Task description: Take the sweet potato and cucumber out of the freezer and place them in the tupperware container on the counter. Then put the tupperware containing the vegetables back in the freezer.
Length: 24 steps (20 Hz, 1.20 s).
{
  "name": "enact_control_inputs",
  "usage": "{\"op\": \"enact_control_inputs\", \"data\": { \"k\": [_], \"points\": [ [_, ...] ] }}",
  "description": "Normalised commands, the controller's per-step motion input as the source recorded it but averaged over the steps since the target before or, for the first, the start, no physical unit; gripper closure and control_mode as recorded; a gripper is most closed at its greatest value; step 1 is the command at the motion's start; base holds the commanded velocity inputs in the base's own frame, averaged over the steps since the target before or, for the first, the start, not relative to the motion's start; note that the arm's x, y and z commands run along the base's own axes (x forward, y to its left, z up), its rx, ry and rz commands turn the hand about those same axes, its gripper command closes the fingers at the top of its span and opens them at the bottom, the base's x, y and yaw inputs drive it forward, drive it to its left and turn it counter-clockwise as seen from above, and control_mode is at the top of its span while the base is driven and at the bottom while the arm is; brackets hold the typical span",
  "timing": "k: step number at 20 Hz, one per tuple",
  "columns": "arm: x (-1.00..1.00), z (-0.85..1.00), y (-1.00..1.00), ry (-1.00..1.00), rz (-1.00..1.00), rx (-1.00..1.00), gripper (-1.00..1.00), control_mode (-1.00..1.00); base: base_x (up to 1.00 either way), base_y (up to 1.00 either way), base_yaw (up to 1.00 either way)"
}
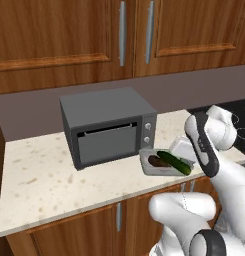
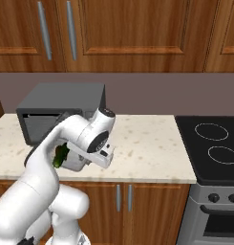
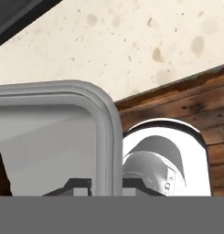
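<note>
The small shallow grey rectangular tupperware container [image 1: 153, 170] sits on the beige speckled stone counter [image 1: 44, 185], near its front edge and just right of the dark-grey box-shaped microwave [image 1: 106, 125]. Inside the container lie the stubby dark reddish-brown sweet potato [image 1: 155, 161] toward the left and the slim green cucumber [image 1: 175, 162] running diagonally across the right half, its far end reaching over the container's right rim. The two vegetables appear to touch or nearly touch; cannot tell which.

The white arm reaches down at the container's right side. In the left base view the hand's white housing sits directly against the right end of the container. In the right base view the arm's body hides most of the container; a bit of the cucumber [image 2: 60, 155] shows green behind the forearm.

Hand view: the rounded grey rim of the container [image 3: 106, 132] runs vertically through the frame, with the two dark fingertips of the gripper [image 3: 105, 187] standing one on each side of that wall. The claw is pressed together, pinching the container's wall. Pale container floor shows left of the rim; counter edge and brown wooden cabinet front [image 3: 195, 109] show to the right.
</note>
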Motion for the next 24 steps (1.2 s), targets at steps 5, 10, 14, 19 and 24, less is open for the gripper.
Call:
{"op": "enact_control_inputs", "data": {
  "k": [5,10,14,19,24],
  "points": [
    [-0.80,0.75,0.00,-0.02,-0.26,0.00,1.00,-1.00,0.00,0.00,0.00],
    [-0.65,0.90,-0.01,0.00,-0.20,0.00,1.00,-1.00,0.00,0.00,0.00],
    [-0.40,0.89,0.07,0.00,-0.09,0.00,1.00,-1.00,0.00,0.00,0.00],
    [-0.15,0.61,0.58,0.06,0.00,-0.03,1.00,-1.00,0.00,0.00,0.00],
    [-0.12,0.35,0.66,0.10,0.00,-0.06,1.00,-1.00,0.00,0.00,0.00]
  ]
}}
